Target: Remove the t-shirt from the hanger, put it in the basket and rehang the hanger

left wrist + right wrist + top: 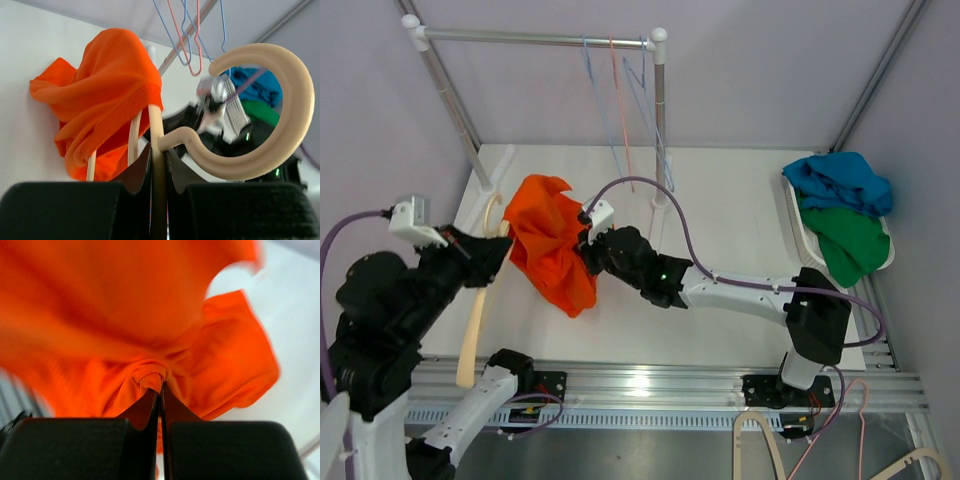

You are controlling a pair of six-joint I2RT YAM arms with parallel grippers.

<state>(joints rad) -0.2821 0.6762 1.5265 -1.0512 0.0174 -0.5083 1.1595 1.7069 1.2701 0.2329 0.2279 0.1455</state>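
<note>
The t-shirt [548, 250] is orange and sits bunched over the far end of the cream hanger [473, 335], above the left part of the table [720, 200] and between the two arms. In the left wrist view we see the left jaws closed narrow on the hanger's neck, just below where the big hook [272, 95] curls away, with the shirt's ribbed hem draped over the shoulder bars beyond. In the right wrist view the right jaws are pinched shut on a small knot of orange fabric [152, 380], with loose folds spreading above and to the right.

We judge the shirt light, soft and limp. It will stretch and slide rather than resist, and a thin pinch could slip out if we pull hard. The knit looks grippy enough against the hanger to snag on its shoulder ends. The hanger is stiff and smooth, so it makes the firm anchor. The best hold on the cloth seems to be a thick gather near the hem or collar, drawn along the hanger's bar and off its end rather than straight away from it.

Wire hangers [620, 90] dangle from the rack [540, 39] nearby. A basket [798, 230] at the right holds blue and green clothes.
</note>
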